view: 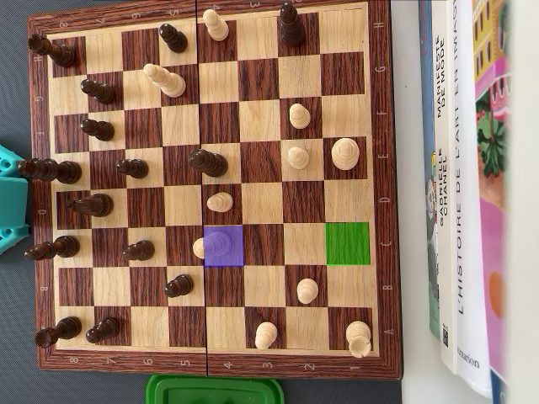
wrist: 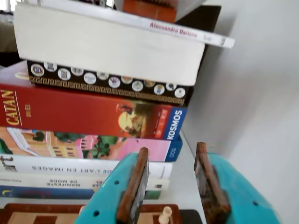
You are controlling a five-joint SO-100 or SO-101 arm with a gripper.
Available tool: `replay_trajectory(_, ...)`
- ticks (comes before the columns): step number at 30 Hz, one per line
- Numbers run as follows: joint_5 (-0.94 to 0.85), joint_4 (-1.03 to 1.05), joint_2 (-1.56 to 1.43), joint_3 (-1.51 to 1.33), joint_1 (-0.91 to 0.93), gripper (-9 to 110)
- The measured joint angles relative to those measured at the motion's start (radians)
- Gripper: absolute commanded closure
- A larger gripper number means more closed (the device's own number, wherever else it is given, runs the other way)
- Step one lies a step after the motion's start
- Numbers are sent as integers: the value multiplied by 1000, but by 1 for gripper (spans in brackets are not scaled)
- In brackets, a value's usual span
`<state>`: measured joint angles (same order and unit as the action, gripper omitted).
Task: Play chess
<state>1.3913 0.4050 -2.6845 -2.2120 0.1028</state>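
Turquoise end effector (wrist: 175, 186) hangs wide open and empty above the chessboard (wrist: 28, 215), facing stacked books (wrist: 93, 112)

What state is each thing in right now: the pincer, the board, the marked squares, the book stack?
Pincer: open, empty, facing the books.
Chessboard: unfolded flat, game under way.
Purple square: occupied by a light pawn, upright.
Green square: empty.
Light piece in the corner near the books: upright.
Stack of books and game boxes: lying flat, closed, beside the board.
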Motion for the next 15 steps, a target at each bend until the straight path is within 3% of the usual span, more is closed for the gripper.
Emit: replay_trajectory(15, 0, 744, 308, 324, 29, 86)
